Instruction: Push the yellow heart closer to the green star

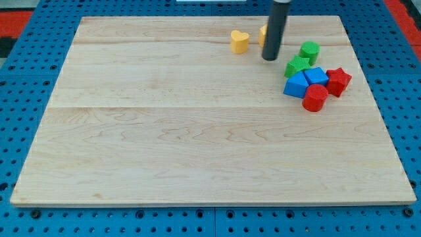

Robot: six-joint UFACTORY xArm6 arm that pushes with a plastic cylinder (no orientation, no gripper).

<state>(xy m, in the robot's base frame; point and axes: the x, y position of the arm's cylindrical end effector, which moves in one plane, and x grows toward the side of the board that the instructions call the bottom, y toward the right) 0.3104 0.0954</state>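
The yellow heart [239, 41] lies near the top of the wooden board [197, 131], right of centre. The green star [297, 66] lies to its right and a little lower, touching the blue blocks. My tip [270, 58] stands between them, just right of the heart and left of the star, touching neither. A second yellow block [263, 33] shows partly behind the rod; its shape is hidden.
A green cylinder [309, 50] sits above the star. Two blue blocks [297, 85] [316, 75], a red star [338, 80] and a red cylinder [315, 98] cluster at the right. A blue pegboard [408, 99] surrounds the board.
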